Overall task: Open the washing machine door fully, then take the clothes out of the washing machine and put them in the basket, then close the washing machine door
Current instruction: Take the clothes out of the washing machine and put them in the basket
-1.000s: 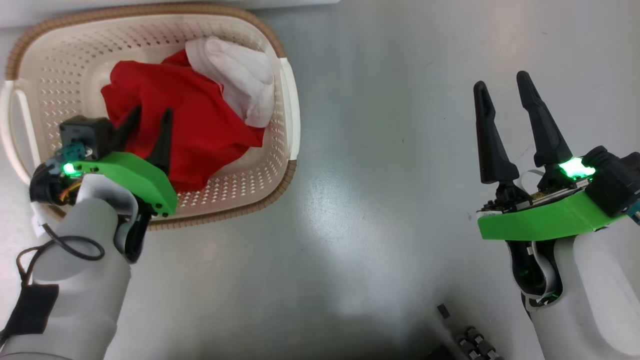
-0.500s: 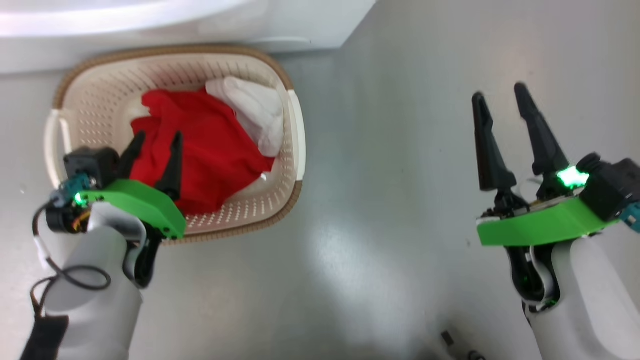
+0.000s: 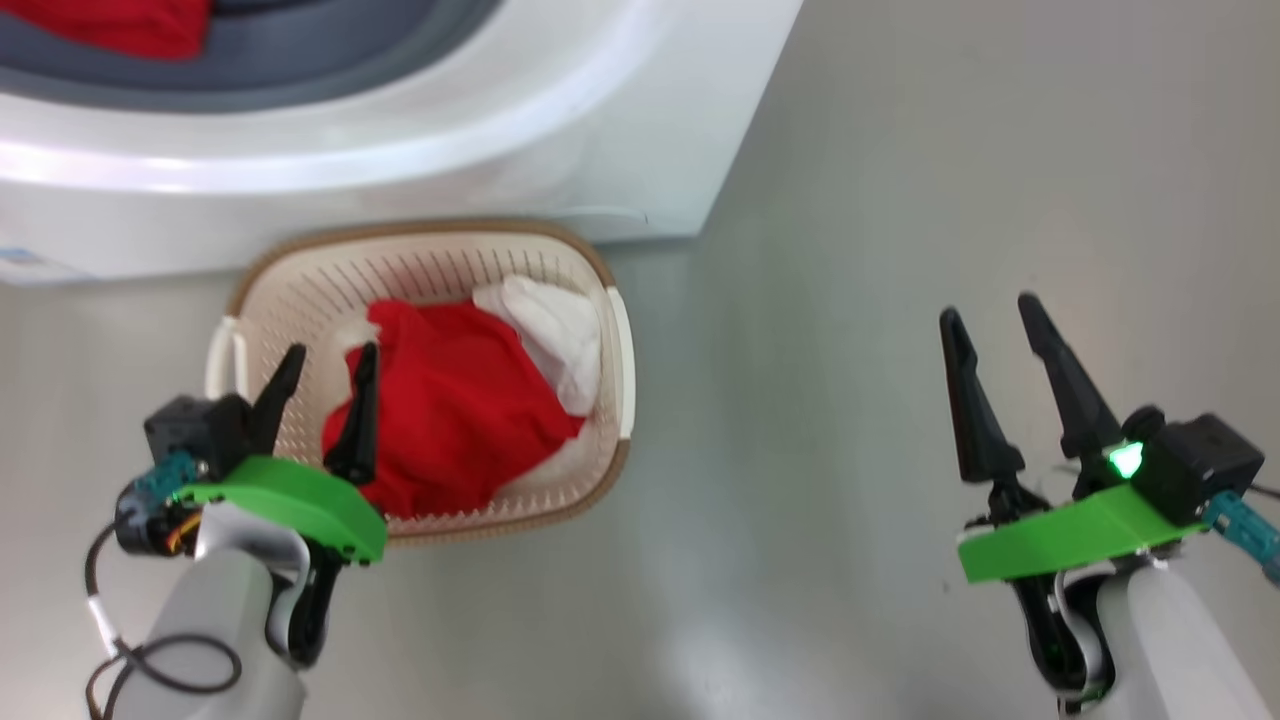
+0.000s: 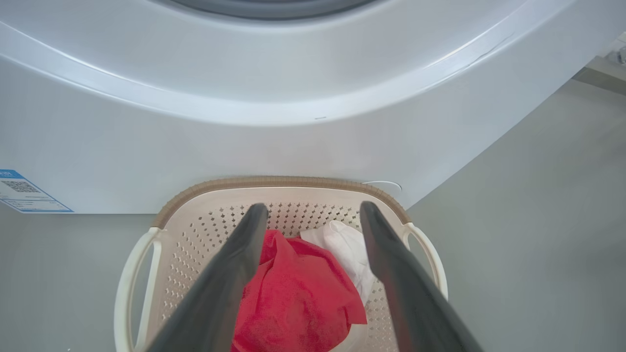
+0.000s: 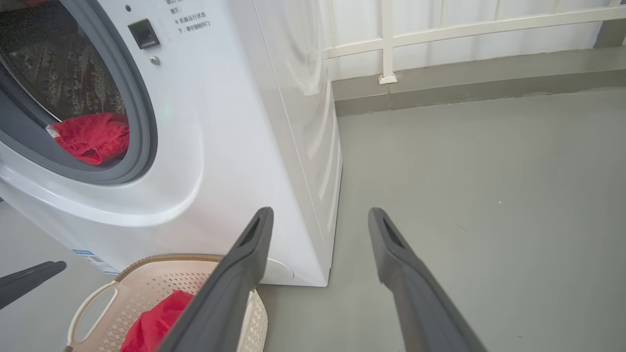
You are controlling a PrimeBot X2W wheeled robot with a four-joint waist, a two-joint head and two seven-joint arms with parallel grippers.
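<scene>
Two clothes (image 3: 450,420) lie in the basket (image 3: 420,228), just beyond the spread, empty left end effector (image 3: 333,352).

From my seat the washing machine (image 3: 400,150) runs off the head view's top edge, so the red cloth (image 3: 110,25) in its drum (image 5: 63,73) is only a cropped strip there — and in the right wrist view the drum is cut by the left edge. The sticker (image 4: 27,198) print is too small for me to read. My left tool (image 3: 332,350) covers the basket's (image 3: 612,340) near left corner and part of the red shirt (image 3: 460,430) — the left wrist view's bottom edge crops both.
</scene>
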